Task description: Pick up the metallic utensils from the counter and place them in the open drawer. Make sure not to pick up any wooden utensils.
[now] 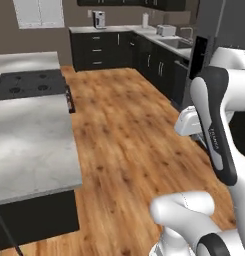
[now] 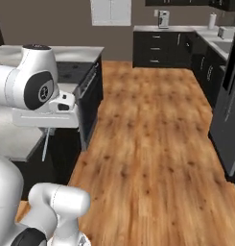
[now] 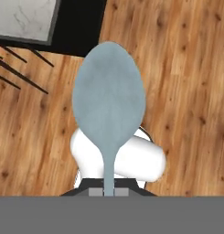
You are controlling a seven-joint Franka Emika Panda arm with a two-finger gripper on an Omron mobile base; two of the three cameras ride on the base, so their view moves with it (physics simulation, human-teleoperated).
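Note:
My gripper (image 3: 109,192) is shut on the thin handle of a silvery spoon (image 3: 109,100). The spoon's oval bowl points away from the hand, over the wooden floor. In the right base view the spoon (image 2: 46,144) hangs as a slim rod below the hand (image 2: 47,115), beside the edge of the marbled counter (image 2: 8,139). The left base view shows that counter (image 1: 29,145) at the left with its black cooktop (image 1: 29,85), and no utensils lie on the part in sight. The open drawer is out of view.
Wooden floor (image 1: 129,130) runs between the island and black cabinets (image 1: 159,65) along the back and right. A coffee machine (image 1: 99,19) stands on the far grey countertop. Thin dark legs (image 3: 22,68) show below the counter corner (image 3: 26,20).

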